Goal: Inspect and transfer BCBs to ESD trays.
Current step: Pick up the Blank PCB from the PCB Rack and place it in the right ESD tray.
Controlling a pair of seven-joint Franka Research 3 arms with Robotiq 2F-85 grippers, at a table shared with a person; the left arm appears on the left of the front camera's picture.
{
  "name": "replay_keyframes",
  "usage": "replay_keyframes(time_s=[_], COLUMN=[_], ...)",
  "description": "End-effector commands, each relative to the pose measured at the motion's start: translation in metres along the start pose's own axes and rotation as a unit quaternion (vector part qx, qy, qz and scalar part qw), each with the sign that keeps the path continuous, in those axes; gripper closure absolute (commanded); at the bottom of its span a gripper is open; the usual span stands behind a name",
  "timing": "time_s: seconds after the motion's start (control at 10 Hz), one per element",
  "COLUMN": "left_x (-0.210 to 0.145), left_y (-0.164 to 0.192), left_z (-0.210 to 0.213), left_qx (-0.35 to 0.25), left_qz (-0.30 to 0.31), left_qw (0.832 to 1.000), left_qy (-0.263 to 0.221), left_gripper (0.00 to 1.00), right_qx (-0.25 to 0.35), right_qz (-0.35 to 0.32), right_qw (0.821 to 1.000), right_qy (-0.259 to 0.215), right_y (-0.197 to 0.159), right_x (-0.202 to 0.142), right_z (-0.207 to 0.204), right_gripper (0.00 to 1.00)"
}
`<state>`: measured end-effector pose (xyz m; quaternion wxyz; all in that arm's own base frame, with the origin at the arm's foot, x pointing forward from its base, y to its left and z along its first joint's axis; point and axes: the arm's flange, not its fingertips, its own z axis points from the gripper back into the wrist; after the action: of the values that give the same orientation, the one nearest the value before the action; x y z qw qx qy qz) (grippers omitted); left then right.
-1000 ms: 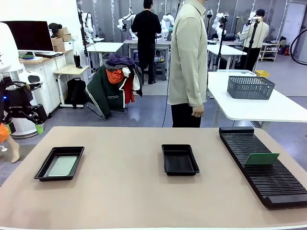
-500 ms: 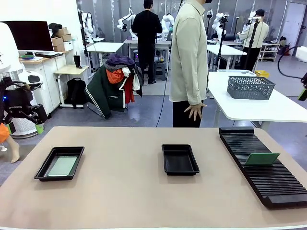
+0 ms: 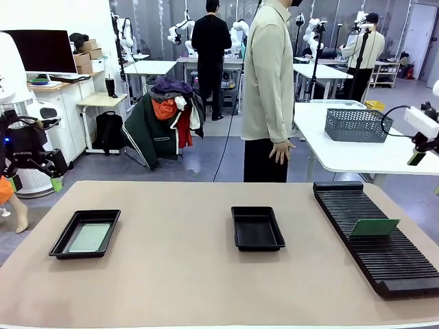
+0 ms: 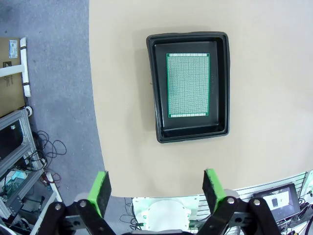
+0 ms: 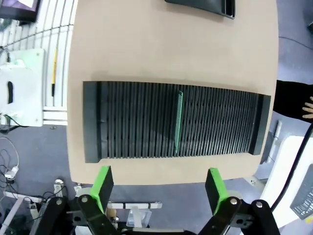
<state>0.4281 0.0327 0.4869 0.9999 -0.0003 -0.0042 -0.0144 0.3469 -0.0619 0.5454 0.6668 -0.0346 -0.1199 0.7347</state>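
Left end effector [image 4: 156, 187]: fingers spread wide, nothing between the green pads [image 4: 101, 188]. It is held high off the left side of the surface [image 3: 178, 274] and looks down on the left ESD tray [image 4: 155, 88].

Flat BCB [image 4: 188, 85]: green, with a grid of holes. It lies flat inside the left ESD tray, and black floor shows all round it. The tray sits on the surface near the left edge.

Right end effector [image 5: 159, 183]: fingers spread wide, gripping nothing. It is up high over the right edge of the surface, above the slotted rack [image 5: 132, 122].

Standing BCB [image 5: 178, 122]: green, on edge in one slot of the slotted rack, roughly mid-rack. In the front view it leans a little. The slotted rack is long, black and ribbed, and lies along the right side of the surface from near to far.

Middle ESD tray [image 3: 257, 227]: at the centre of the surface, well apart from both the left tray and the rack. Its black floor is bare.

Person [image 3: 269, 89]: stands at the far side of the surface in a pale shirt. One hand [image 3: 280, 152] hangs beside the hip and touches nothing.
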Motion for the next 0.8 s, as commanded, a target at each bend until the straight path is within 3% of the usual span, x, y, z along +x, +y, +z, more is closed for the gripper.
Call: replay_keyframes(time_s=[0.0, 0.7], left_x=[0.0, 0.0], left_y=[0.001, 0.001], left_z=[-0.001, -0.001], left_qx=[0.0, 0.0], left_qz=[-0.004, -0.004], left_qw=[1.0, 1.0], left_qy=[-0.004, -0.004], left_gripper=[0.0, 0.0], right_qx=[-0.013, -0.002], right_qz=[0.021, 0.019], right_qw=[1.0, 1.0], right_qy=[0.008, 0.003], right_y=[-0.005, -0.031], right_x=[-0.015, -0.034], right_z=[-0.036, -0.133], right_gripper=[0.0, 0.0])
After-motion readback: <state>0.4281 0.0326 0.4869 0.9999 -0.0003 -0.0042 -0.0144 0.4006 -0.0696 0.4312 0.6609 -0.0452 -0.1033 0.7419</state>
